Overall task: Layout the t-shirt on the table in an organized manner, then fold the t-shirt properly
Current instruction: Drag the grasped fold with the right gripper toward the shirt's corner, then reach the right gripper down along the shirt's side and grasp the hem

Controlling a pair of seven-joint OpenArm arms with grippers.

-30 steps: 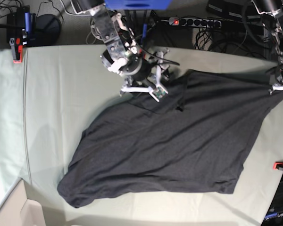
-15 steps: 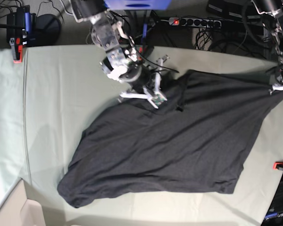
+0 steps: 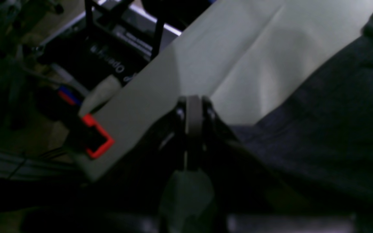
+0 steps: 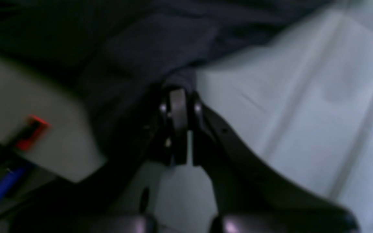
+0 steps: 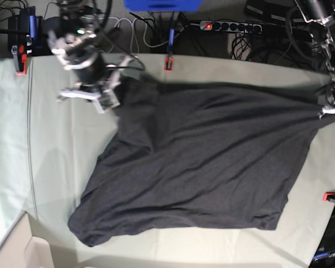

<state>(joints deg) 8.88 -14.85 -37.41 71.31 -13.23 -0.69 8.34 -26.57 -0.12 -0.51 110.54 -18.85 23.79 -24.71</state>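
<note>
T-shirt (image 5: 201,162) spread dark across your table (image 5: 61,167), left pincer (image 3: 193,111) clamping its corner, right pincer (image 4: 178,106) clamping its opposite far edge.

The t-shirt (image 5: 206,162) lies spread across the table (image 5: 61,156), reaching from its far right edge to near its near left corner, one corner raised at the far left by the right gripper (image 5: 113,96), the opposite corner apparently pinched by the left gripper (image 5: 324,109) at the right edge.
</note>
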